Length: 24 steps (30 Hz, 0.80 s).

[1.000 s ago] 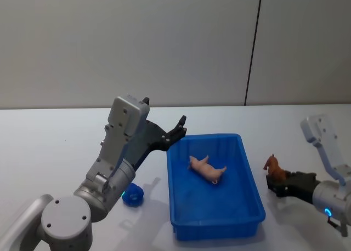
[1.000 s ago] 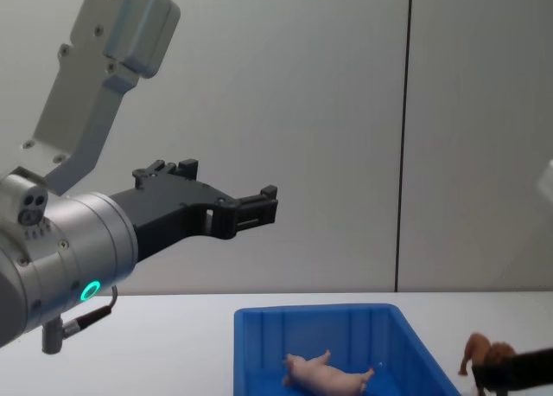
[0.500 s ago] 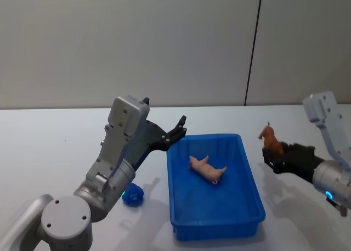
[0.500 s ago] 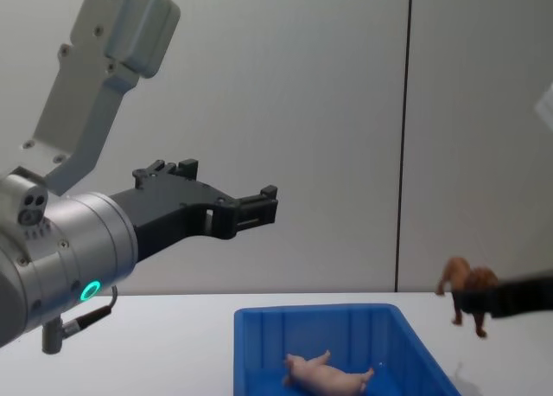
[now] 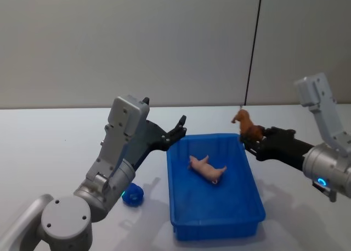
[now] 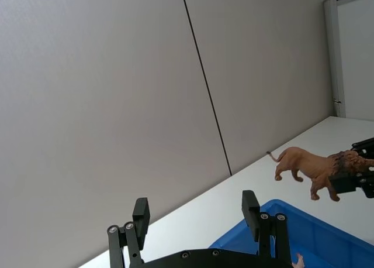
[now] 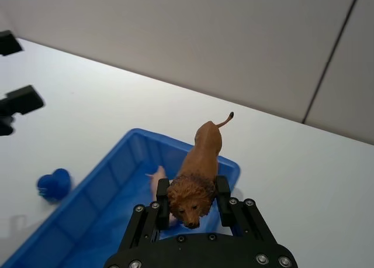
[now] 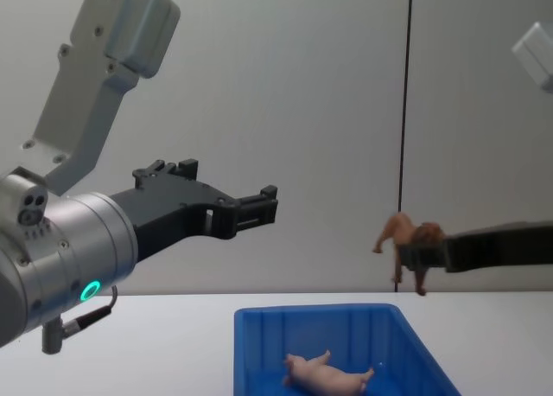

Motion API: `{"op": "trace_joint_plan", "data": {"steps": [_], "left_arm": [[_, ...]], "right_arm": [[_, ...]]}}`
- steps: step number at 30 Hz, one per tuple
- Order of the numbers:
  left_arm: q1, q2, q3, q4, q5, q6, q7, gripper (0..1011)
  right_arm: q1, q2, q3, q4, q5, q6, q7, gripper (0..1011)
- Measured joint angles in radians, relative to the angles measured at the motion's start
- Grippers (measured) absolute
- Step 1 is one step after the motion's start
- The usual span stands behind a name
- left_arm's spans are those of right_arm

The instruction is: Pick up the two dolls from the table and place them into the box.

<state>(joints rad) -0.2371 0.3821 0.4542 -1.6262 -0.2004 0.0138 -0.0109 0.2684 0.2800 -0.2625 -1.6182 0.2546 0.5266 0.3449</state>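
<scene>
Reddish-brown doll (image 5: 249, 129) hangs clamped in the right end effector (image 5: 254, 137), apparently over the rim of the box (image 5: 216, 230).

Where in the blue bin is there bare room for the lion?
Bare: the near half of the bin, between the pig and the front wall. Crowded: the far half, around the pig. The right gripper holds the lion.

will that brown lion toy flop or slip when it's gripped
Probably stiff: the lion holds its legs and tail out while the jaws of the right gripper pinch only its mane. Likely light, hanging level by the box. It might twist, being held at one end. The left gripper hovers open.
</scene>
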Motion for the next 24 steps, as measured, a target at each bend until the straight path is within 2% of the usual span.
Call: {"op": "trace_joint_plan", "data": {"steps": [9, 12, 14, 15, 24], "left_arm": [[0.000, 0.000, 0.000, 0.000, 0.000, 0.000, 0.000, 1001], [0.000, 0.000, 0.000, 0.000, 0.000, 0.000, 0.000, 1001], [0.000, 0.000, 0.000, 0.000, 0.000, 0.000, 0.000, 1001], [0.000, 0.000, 0.000, 0.000, 0.000, 0.000, 0.000, 1001], [0.000, 0.000, 0.000, 0.000, 0.000, 0.000, 0.000, 1001]], "right_arm": [[0.036, -0.011, -0.006, 0.030, 0.044, 0.054, 0.103, 445], [0.049, -0.015, -0.009, 0.045, 0.056, 0.080, 0.133, 486], [0.058, -0.018, -0.011, 0.055, 0.066, 0.101, 0.152, 524], [0.064, -0.020, -0.012, 0.062, 0.072, 0.116, 0.167, 580], [0.089, -0.029, -0.020, 0.097, 0.096, 0.169, 0.220, 858]]}}
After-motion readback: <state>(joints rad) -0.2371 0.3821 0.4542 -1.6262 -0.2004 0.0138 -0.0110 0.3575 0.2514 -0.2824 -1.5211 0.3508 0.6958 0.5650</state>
